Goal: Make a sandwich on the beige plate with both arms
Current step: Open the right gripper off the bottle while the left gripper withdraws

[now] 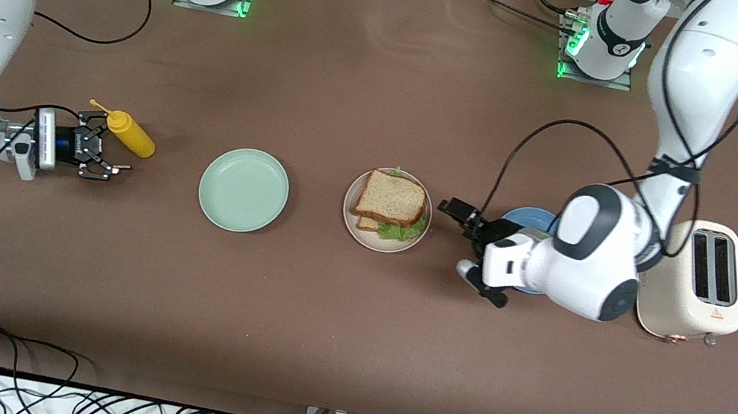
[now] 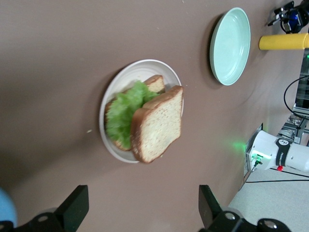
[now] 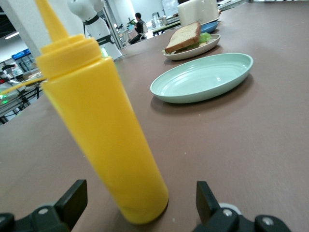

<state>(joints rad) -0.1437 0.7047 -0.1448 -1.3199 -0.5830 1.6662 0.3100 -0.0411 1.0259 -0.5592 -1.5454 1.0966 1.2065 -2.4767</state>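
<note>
Sitting assembled on the beige plate (image 1: pixel 381 240), mid-table, the sandwich (image 1: pixel 391 202) shows two tan, brown-crusted slices with ruffled green lettuce (image 2: pixel 123 116) between, the top slice skewed off the lower. It looks light, soft and easily shifted; any grip belongs on the crust edges, gently. The left gripper (image 1: pixel 464 244) moves empty, jaws wide, beside the plate and over a blue plate (image 1: pixel 524 218). The right gripper (image 1: pixel 109 158), also spread wide and empty, sits by an upright yellow bottle (image 3: pixel 99 125) near a glossy mint plate (image 1: pixel 244 189).
</note>
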